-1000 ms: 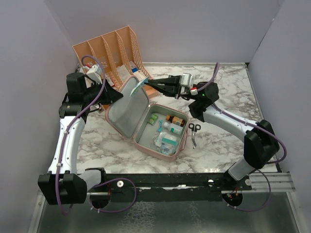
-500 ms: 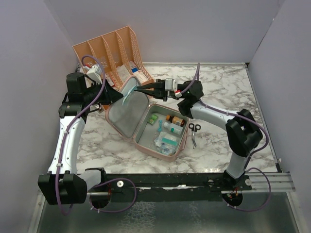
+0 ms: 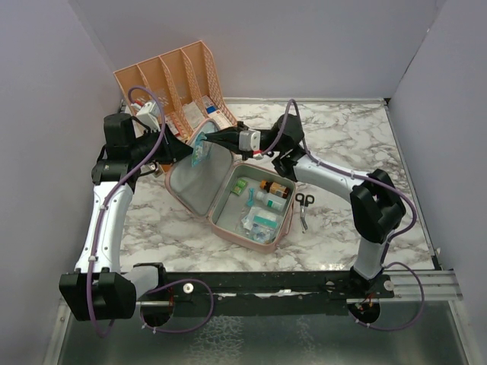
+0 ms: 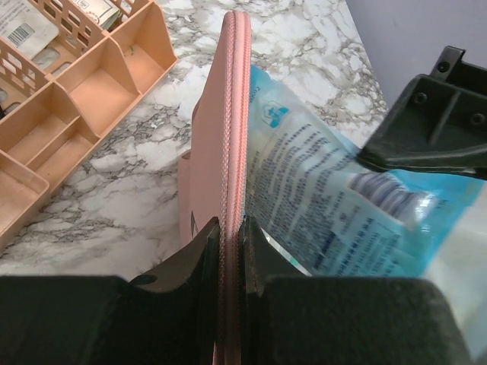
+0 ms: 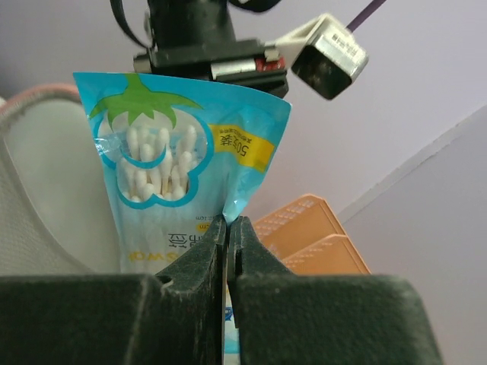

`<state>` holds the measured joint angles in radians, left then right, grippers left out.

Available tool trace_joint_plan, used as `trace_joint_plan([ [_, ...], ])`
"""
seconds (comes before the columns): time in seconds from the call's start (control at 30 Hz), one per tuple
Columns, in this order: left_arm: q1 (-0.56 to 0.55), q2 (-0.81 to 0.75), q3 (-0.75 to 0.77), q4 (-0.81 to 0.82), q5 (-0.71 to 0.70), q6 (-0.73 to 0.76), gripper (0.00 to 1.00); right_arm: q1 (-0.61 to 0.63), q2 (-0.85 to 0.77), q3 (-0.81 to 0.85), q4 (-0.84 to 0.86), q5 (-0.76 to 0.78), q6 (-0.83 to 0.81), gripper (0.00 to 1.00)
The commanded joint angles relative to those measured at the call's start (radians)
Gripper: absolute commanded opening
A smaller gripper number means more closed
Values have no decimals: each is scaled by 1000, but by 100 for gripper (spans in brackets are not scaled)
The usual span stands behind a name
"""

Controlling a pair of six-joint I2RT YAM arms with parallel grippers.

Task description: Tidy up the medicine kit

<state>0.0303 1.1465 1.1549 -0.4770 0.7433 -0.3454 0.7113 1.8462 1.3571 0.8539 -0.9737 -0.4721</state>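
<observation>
Marble tabletop (image 3: 358,144): I see medicine kit (image 3: 268,237) open, left gripper (image 4: 232,225) pinching its lid (image 4: 235,114), right gripper (image 5: 227,226) pinching cotton-swab packet (image 5: 171,163) alongside.

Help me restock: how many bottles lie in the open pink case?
2 in the pink zip case: a brown bottle farther back, a white bottle just nearer; others may be hidden.

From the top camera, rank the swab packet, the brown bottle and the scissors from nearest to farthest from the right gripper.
1. swab packet: pinched in the right gripper, up against the kit lid.
2. brown bottle: lying in the kit's open tray, at its far right side.
3. scissors: on the table, just right of the kit.
</observation>
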Motion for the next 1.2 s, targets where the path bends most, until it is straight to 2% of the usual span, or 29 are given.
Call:
trace_joint_plan([
  [0.0,-10,-10,28,-37,42,-7,0,21,-19,2,-157,100,-284,1],
  [0.1,-10,-2,28,-37,38,-16,0,36,-28,6,-206,155,-377,1],
  [0.4,-10,-2,52,-36,27,-49,0,115,-49,-74,-189,346,-584,1],
  [0.67,-10,-1,59,-39,9,-64,0,155,-98,-146,-204,400,-648,16],
  [1.0,-10,4,59,-39,2,-66,0,159,-131,-135,-274,339,-540,37],
  [1.17,-10,4,55,-39,0,-63,0,159,-201,-117,-311,337,-262,40],
])
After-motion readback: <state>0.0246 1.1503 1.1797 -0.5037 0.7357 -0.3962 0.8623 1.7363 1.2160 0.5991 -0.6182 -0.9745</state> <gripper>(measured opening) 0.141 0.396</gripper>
